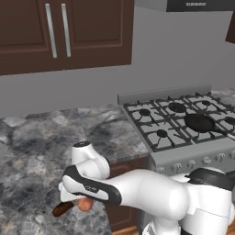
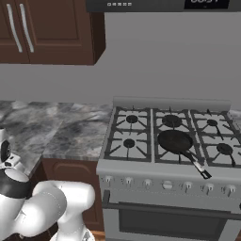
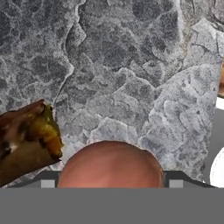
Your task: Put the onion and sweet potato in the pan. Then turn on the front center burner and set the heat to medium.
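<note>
The round orange-tan onion [image 3: 112, 164] lies on the granite counter, right between my finger tips [image 3: 48, 180]. My gripper [image 3: 112, 180] has closed in on its two sides. The reddish-brown sweet potato [image 3: 26, 146] lies just beside the onion, apart from it. From the left base view, the onion [image 1: 85, 204] and sweet potato [image 1: 63, 209] peek out below my bent arm near the counter's front edge. The black pan [image 2: 174, 140] sits on the range's front center burner and covers it, its handle [image 2: 197, 165] pointing forward and to the right. The pan [image 1: 199, 122] is empty.
The steel range [image 2: 141, 165] stands to the right of the granite counter [image 1: 36, 137], with a row of knobs [image 2: 167, 184] along its front. Dark wood cabinets [image 1: 59, 32] hang above the counter. My own arm [image 1: 137, 190] reaches left over the counter's front edge.
</note>
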### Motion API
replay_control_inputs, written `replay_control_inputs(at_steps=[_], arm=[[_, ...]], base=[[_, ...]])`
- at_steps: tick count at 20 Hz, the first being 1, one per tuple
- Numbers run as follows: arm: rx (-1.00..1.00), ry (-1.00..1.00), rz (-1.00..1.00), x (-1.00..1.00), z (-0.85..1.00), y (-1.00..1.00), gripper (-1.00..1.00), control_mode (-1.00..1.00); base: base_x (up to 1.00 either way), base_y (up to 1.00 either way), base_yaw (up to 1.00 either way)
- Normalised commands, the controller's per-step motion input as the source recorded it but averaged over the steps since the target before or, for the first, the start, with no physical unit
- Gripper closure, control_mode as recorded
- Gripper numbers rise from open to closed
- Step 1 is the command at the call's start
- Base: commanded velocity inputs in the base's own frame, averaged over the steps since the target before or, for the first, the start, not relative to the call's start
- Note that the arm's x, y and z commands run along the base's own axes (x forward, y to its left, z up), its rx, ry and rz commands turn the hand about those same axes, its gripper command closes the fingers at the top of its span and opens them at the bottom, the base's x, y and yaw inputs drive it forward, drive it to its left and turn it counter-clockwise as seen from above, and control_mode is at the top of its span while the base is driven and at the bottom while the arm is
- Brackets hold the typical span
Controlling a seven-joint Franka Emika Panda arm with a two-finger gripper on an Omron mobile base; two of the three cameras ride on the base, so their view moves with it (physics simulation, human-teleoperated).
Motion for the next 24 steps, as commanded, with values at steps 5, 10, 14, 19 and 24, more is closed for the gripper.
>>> replay_control_inputs(at_steps=[5,10,14,19,24], arm=[[-0.02,0.15,0.0,0.23,0.51,-0.69,1.0,-1.0],[-0.02,0.19,0.0,0.78,0.64,-0.94,1.0,-1.0],[0.0,0.18,0.0,0.87,0.52,-0.91,1.0,-1.0],[0.0,0.16,0.0,0.92,0.4,-0.73,1.0,-1.0],[0.0,0.16,0.0,0.88,0.32,-0.8,1.0,-1.0]], base=[[0.0,0.0,0.0],[0.0,0.0,0.0],[0.0,0.0,0.0],[0.0,0.0,0.0],[0.0,0.0,0.0]])
